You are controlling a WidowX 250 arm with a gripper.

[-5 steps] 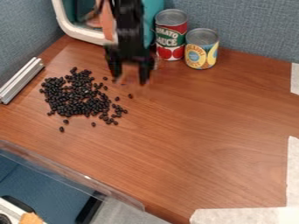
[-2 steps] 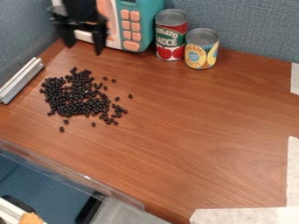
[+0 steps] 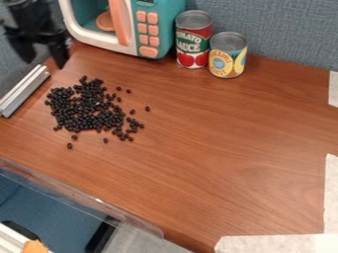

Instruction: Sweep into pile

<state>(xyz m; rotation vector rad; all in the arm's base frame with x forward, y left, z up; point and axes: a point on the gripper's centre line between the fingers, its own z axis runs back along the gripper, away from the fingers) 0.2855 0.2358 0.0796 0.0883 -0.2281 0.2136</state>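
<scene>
Count: one gripper (image 3: 45, 63), one loose patch of black beans (image 3: 89, 111), two cans, one toy microwave (image 3: 157, 34) with seven orange buttons, three pale tape strips in view at the right and lower edges. Individual beans overlap too much for a reliable count; strays are countable in part: two at the patch's back right, one farthest out to the right, one at the front, two at the front left. Cans stand upright side by side, the tomato can (image 3: 192, 39) next to the microwave, the pineapple can (image 3: 228, 55) to its right in view and slightly nearer the camera. Light-coloured rods (image 3: 23, 91) lie along the left side of the wooden table (image 3: 211, 148). Position: gripper hangs at upper left in view, by the rods' far end, its two fingers pointing down and spread, a plain gap between them. Beans lie on the left part of the tabletop, apart from the gripper, nearer the camera and toward the right in view from it. Appearance: beans small, oval, dark with slight shine; dense and partly heaped in the middle and left of the patch, thinning to a ragged scatter along the right, wood grain visible between the outer ones; overall outline uneven.
</scene>
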